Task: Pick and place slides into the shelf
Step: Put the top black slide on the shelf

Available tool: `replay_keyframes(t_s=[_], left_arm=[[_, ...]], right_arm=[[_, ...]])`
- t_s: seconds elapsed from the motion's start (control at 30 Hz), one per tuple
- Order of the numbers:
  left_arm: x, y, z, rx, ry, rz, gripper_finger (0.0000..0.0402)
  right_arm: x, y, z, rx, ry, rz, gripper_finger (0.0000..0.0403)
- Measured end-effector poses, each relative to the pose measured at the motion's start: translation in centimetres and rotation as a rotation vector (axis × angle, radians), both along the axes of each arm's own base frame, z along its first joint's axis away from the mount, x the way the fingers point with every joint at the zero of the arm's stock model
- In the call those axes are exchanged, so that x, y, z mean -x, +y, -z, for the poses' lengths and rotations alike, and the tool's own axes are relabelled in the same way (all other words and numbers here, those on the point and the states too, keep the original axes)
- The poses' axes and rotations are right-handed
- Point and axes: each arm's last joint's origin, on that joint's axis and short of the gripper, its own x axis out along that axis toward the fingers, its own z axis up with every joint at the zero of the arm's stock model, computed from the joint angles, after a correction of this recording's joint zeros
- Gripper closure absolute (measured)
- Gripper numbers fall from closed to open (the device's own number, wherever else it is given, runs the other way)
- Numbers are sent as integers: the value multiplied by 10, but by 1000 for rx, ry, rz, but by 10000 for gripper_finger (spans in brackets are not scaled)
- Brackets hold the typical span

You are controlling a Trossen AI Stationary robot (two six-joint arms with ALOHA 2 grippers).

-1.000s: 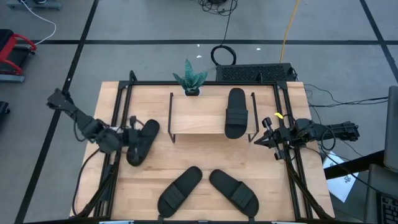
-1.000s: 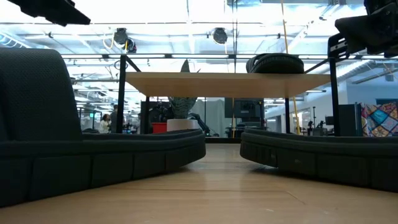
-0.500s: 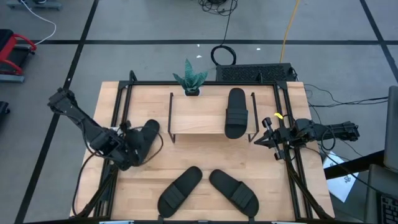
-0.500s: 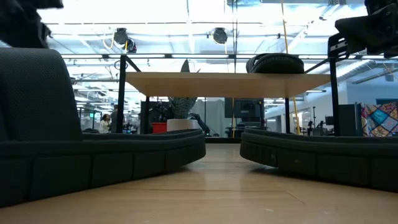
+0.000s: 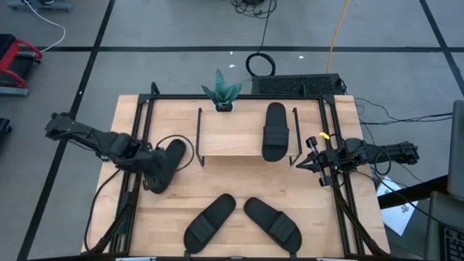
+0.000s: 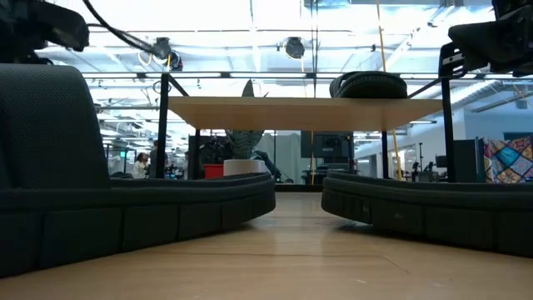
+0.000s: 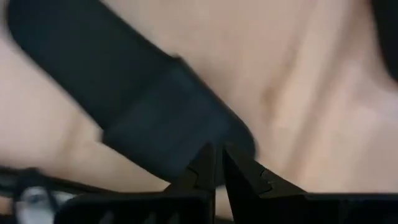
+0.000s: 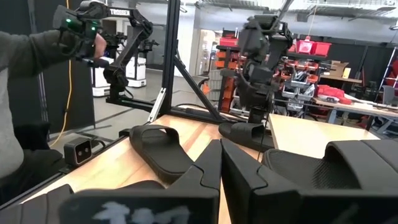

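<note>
Several black slides are in view. One slide (image 5: 275, 130) lies on the shelf's light wood top (image 5: 232, 134). Two slides (image 5: 209, 221) (image 5: 272, 221) lie soles down near the table's near edge. A fourth slide (image 5: 165, 164) lies left of the shelf, and my left gripper (image 7: 217, 150) hangs shut over it, pointing down at the edge of its strap (image 7: 168, 121). My right gripper (image 5: 310, 156) waits shut at the table's right edge, level with the shelf top. My left gripper comes from above with its shut fingertips (image 7: 205, 158) at the edge of the slide's strap. The slide lies flat on the table. I cannot tell whether the fingertips touch it.
A small potted plant (image 5: 222, 93) stands behind the shelf's far left corner. Black frame rails (image 5: 138, 127) run along the table's left, far and right sides. In the right wrist view a person (image 8: 37, 74) holding a controller shows beyond the table's near edge.
My left arm has swung about over the table's left side. Its gripper has tipped from nearly level to pointing down and has rolled, staying shut over the slide left of the shelf. That slide has kept its place.
</note>
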Motion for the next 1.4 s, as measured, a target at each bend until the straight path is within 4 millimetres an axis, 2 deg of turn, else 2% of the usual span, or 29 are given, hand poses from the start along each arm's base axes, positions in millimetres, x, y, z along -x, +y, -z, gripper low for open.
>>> replay_keyframes(t_s=[0.1,0.27,0.43,0.7,0.87,1.1,1.3,1.4], left_arm=[[-4,10,-1,116,-5,64,394],[-7,33,-1,113,-51,67,395],[-9,50,-1,-49,-70,-44,394],[-16,58,-3,-207,-141,-13,394],[-15,69,-3,-293,-117,-95,394],[-15,86,1,-188,-104,-152,394],[-19,89,5,82,-168,1,394],[-20,94,8,96,-161,20,394]], right_arm=[[0,0,0,6,-1,-1,403],[0,0,0,7,-1,-1,403],[0,0,0,7,-1,-1,403],[0,0,2,7,24,-4,403],[0,1,3,23,25,-17,403],[0,2,3,27,24,-53,403],[0,2,3,26,24,-54,403],[0,2,3,16,27,-55,403]])
